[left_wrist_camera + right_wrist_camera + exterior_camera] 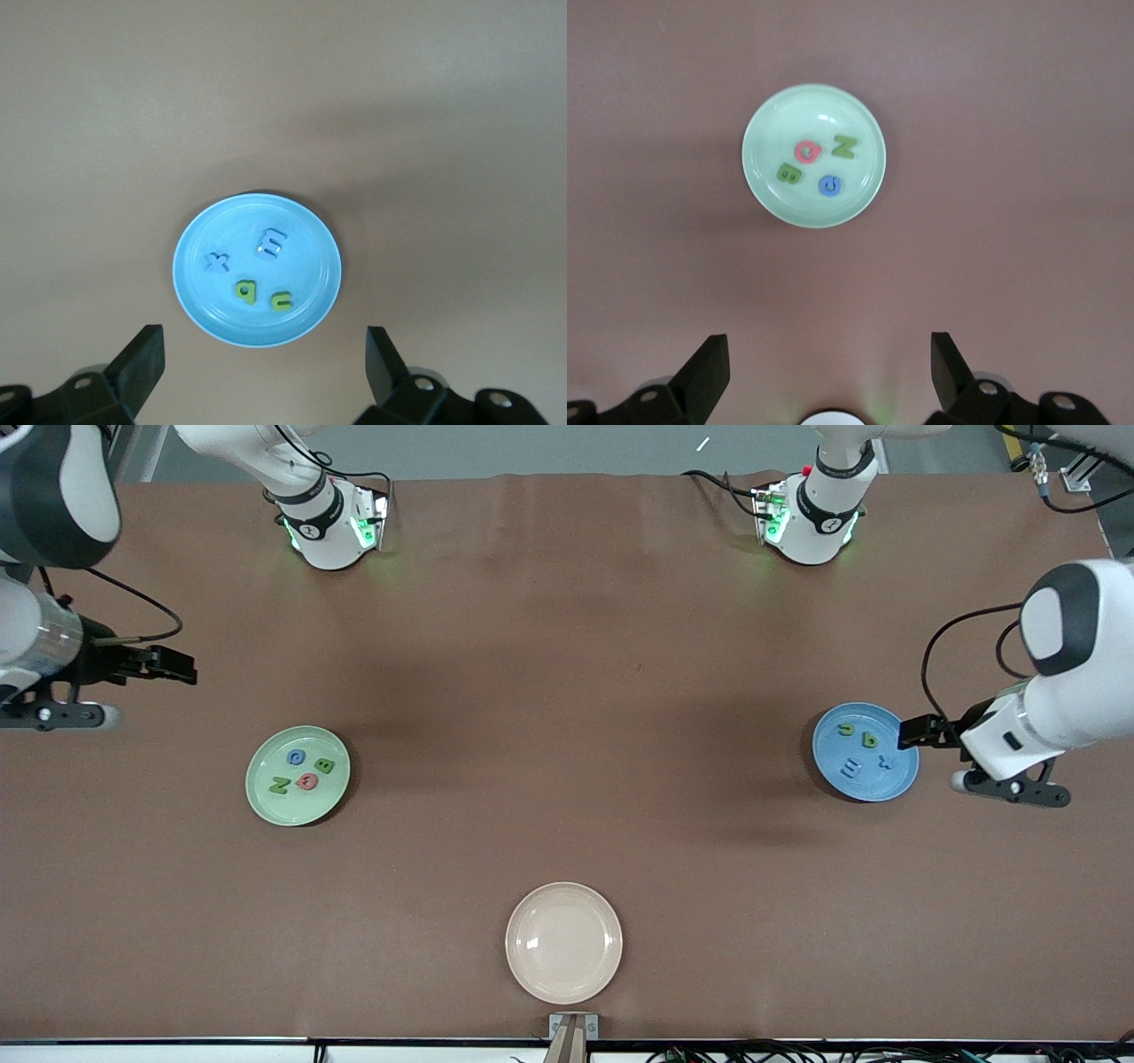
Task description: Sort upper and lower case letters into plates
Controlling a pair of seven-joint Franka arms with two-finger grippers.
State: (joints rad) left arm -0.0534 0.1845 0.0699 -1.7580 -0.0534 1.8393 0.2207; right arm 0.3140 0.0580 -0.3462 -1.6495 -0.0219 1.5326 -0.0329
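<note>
The mint green plate (301, 808) lies toward the right arm's end and holds a blue C (296, 757), green B (324, 765), green N (280, 785) and red Q (306, 781). It also shows in the right wrist view (766, 190). The sky blue plate (864, 786) lies toward the left arm's end and holds a blue x (215, 261), blue m (272, 242) and two green lower-case letters (245, 289). My left gripper (917, 731) hovers open and empty at the blue plate's edge (264, 363). My right gripper (177, 666) hovers open and empty over bare table (830, 363).
An empty cream-beige plate (563, 942) lies at the middle of the table, nearest the front camera. The two arm bases (332, 527) stand along the table's edge farthest from that camera. A brown cloth covers the table.
</note>
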